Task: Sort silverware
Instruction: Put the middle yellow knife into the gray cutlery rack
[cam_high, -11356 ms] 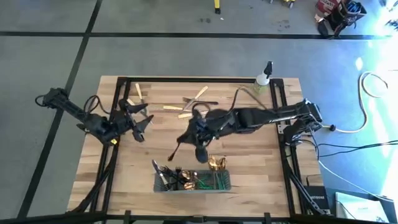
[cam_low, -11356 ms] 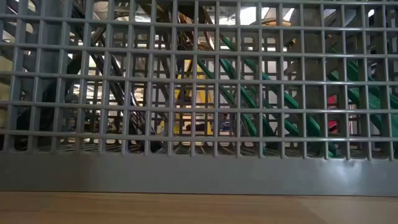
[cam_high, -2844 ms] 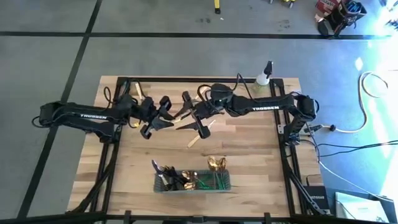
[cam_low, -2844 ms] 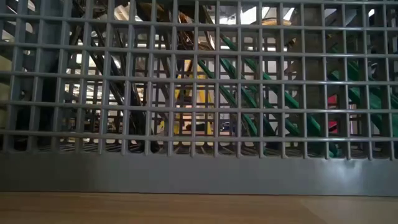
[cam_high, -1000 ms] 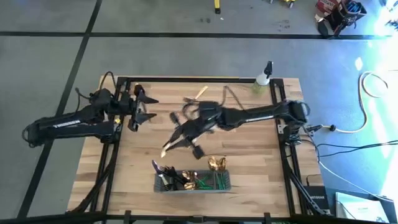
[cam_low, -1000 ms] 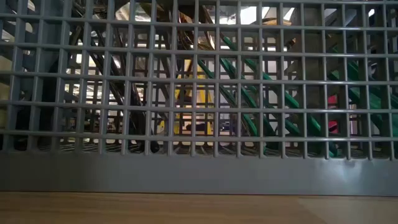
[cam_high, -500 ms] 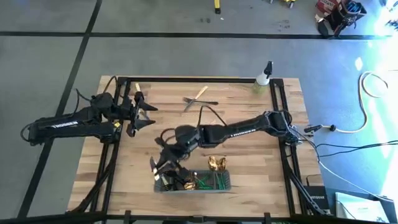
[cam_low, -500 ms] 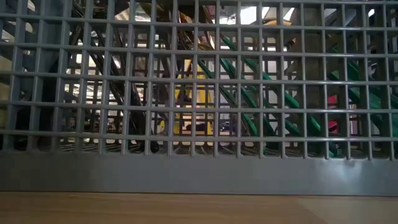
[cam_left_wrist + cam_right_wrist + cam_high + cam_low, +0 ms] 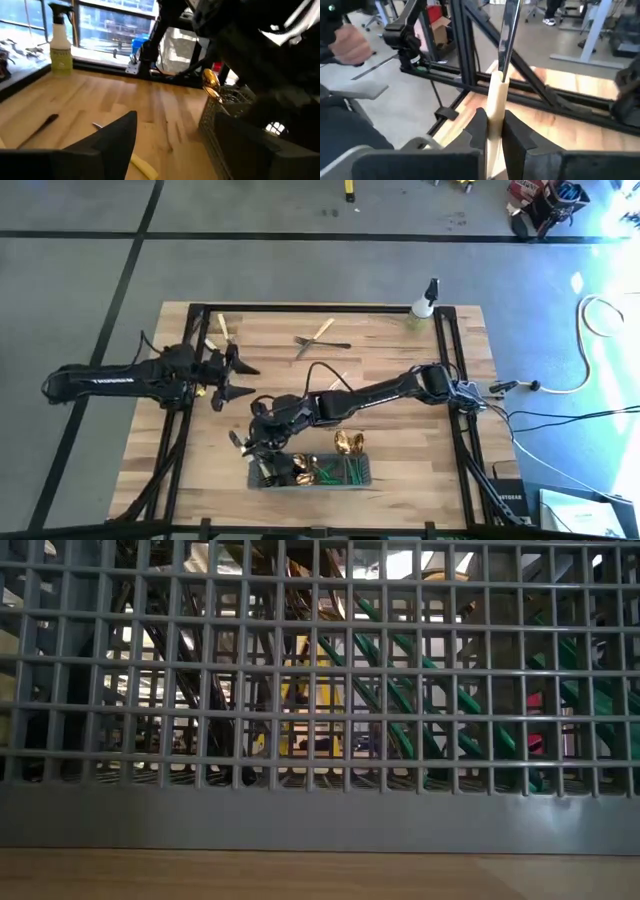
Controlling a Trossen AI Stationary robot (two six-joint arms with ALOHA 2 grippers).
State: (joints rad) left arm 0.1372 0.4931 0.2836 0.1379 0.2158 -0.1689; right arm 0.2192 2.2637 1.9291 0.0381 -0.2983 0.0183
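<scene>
The right gripper pinches a cream-handled knife between its fingers, low centre in the high view, just above the grey caddy, which probably holds sorted silverware. The left gripper, centre-left, gapes empty. More pieces lie upper centre.

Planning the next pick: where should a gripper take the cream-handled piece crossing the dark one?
Probably the cream handle, at its free end away from the crossing with the dark piece, coming straight down with fingers across it, since it lies flat.
</scene>
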